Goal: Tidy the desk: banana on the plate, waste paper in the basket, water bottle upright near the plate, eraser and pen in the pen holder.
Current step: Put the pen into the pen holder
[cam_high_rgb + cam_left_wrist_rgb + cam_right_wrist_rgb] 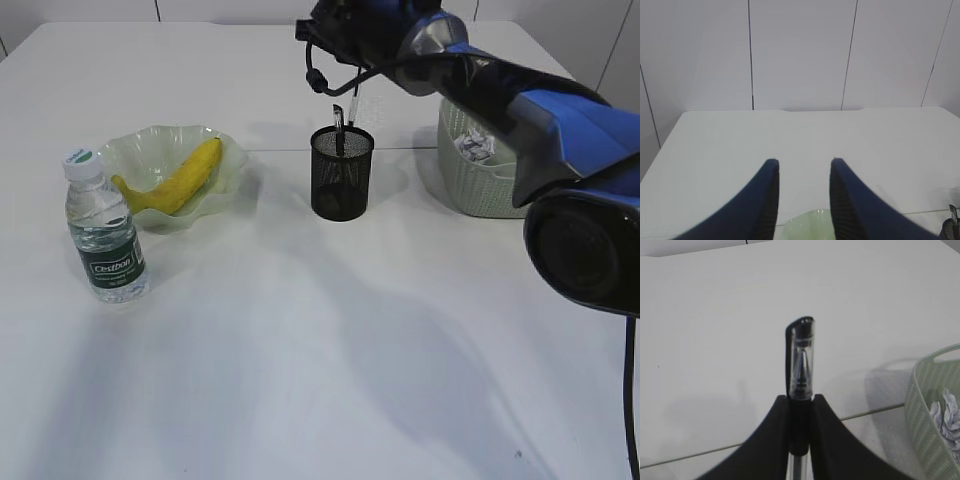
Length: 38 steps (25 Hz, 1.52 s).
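at frame centre, the right gripper pinches the pen. higher up, the left gripper stands spread, holding nothing.

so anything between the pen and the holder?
Nothing visible. The right gripper is shut on the pen, and in the exterior view the pen already hangs over the holder, its lower end at the open rim. Whether the eraser is inside cannot be seen.
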{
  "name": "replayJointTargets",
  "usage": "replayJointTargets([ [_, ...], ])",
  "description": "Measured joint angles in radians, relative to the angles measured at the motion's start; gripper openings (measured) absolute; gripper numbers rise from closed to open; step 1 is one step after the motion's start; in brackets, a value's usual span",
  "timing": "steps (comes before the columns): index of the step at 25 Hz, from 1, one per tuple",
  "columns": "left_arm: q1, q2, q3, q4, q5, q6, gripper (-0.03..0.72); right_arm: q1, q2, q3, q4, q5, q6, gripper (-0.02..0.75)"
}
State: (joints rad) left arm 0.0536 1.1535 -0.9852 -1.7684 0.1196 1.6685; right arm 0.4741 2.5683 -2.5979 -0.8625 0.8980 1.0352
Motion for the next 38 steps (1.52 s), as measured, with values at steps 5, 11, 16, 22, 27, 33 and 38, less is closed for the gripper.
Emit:
replayJointTargets([
  [5,0.000,0.000,0.000,0.001,0.000,0.000,0.239,0.000,0.000,0.000,0.007,0.000,0.000,0.079],
  [11,0.000,0.000,0.000,0.001,0.000,0.000,0.239,0.000,0.034,0.000,0.032,0.000,-0.004,0.079],
  [16,0.000,0.000,0.000,0.004,0.000,0.000,0.239,0.000,0.068,0.000,0.044,0.002,-0.004,0.079],
  [22,0.000,0.000,0.000,0.009,0.000,0.000,0.239,0.000,0.077,0.000,0.046,0.004,-0.006,0.078],
  [27,0.000,0.000,0.000,0.009,0.000,0.000,0.239,0.000,0.079,0.000,0.046,0.004,-0.008,0.079],
  [33,0.000,-0.001,0.000,0.010,0.000,0.000,0.239,0.000,0.079,0.000,0.046,0.004,-0.008,0.078],
  [38,0.000,-0.001,0.000,0.010,0.000,0.000,0.239,0.000,0.079,0.000,0.046,0.004,-0.008,0.079],
])
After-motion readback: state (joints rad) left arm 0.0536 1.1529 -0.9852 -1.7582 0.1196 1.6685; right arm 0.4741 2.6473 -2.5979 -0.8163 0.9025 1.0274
